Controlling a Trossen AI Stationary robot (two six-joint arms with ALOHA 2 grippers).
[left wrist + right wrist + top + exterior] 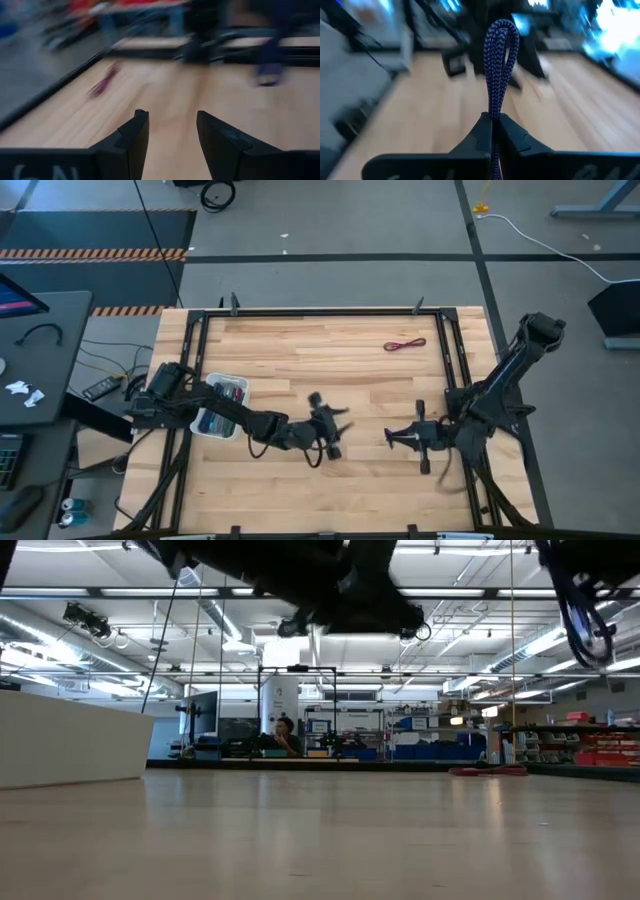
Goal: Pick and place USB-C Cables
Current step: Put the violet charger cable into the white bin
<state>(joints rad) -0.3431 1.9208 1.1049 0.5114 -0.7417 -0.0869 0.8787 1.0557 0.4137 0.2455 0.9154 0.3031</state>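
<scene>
My right gripper (495, 119) is shut on a purple braided USB-C cable (500, 55), whose looped end sticks out past the fingertips. In the high view this gripper (392, 437) hangs over the table's near right part and points toward the left arm. My left gripper (172, 120) stands open with nothing between its fingers, above the table's near middle (338, 430). A maroon cable (404, 345) lies flat on the wood at the far right; it also shows in the left wrist view (102, 82) and the low view (488, 770). My right gripper pinches the purple cable between its two fingers, just below the folded loop (495, 111), with two strands side by side. The fingers lie roughly level, pointing toward the table's left. The loop juts out beyond the fingertips, clear of the table.
A white tray (240, 385) holding several cables stands at the table's left under the left arm; its wall shows in the low view (70, 740). Black frame rails (320, 312) border the table. Bare wood lies between the two grippers and the maroon cable.
</scene>
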